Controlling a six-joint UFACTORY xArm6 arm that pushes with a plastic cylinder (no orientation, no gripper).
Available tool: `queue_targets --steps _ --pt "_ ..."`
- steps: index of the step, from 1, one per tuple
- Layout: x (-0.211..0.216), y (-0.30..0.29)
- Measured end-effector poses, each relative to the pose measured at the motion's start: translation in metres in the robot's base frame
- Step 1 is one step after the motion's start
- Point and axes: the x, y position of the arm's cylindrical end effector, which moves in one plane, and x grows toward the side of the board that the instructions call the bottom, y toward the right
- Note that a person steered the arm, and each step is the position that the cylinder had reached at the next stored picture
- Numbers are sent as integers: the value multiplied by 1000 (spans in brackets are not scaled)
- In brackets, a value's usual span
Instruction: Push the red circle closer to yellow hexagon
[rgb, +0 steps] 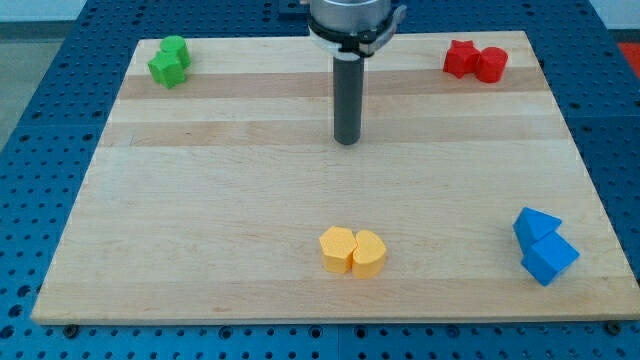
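Observation:
The red circle (491, 65) lies at the view's top right, touching a red star-like block (460, 58) on its left. The yellow hexagon (337, 249) lies at the view's bottom centre, touching a yellow heart-like block (368, 253) on its right. My tip (347, 141) rests on the board in the upper middle, well left of and below the red circle and straight above the yellow pair, touching no block.
Two green blocks (169, 62) sit together at the view's top left. Two blue blocks (543, 246) sit together at the bottom right, near the board's right edge. The wooden board (200, 200) lies on a blue perforated table.

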Motion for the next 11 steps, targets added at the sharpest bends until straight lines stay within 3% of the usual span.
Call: queue_targets --steps 2,4,6,9,11 --pt "-16 87" --pt "-68 212" --pt "-124 271" --pt "-137 207" --pt "-124 185"
